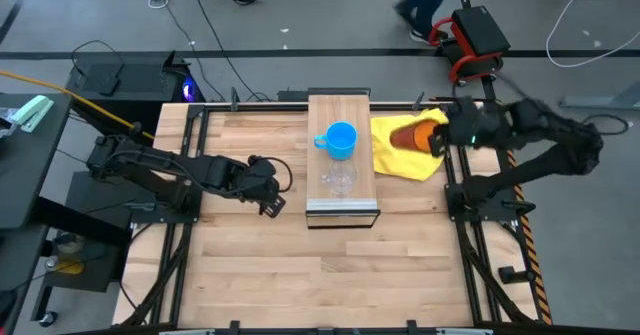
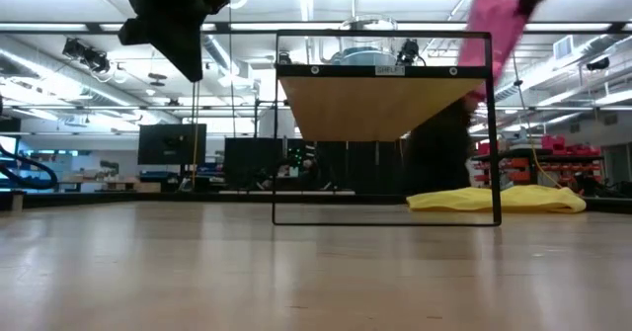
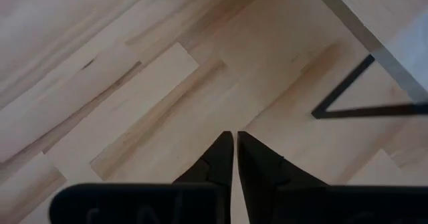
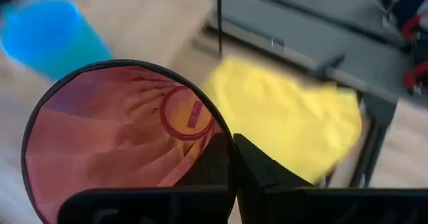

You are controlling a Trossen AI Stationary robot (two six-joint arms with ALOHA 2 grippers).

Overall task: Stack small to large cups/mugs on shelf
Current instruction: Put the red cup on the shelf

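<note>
Scanning from the left side of the light-wood bench [image 1: 250,265]:
Left gripper [image 1: 270,204]: held above bare planks just left of the shelf; its jaws are seen almost pressed together, with nothing between them.
Shelf [image 1: 340,106]: a long narrow light-wood board on a dark metal frame, set at mid-bench.
Blue mug [image 1: 341,140]: a bright blue mug with a handle, placed on the shelf board near its middle.
Glass cup [image 1: 339,180]: a small clear glass cup, placed on the board nearer its front end, apart from the mug.
Yellow cloth [image 1: 410,153]: spread just right of the shelf.
Red tumbler [image 1: 417,134]: a tall dark red tumbler, tilted on its side over the cloth.
Right gripper [image 1: 438,141]: jaws clenched on the tumbler's rim.
</note>
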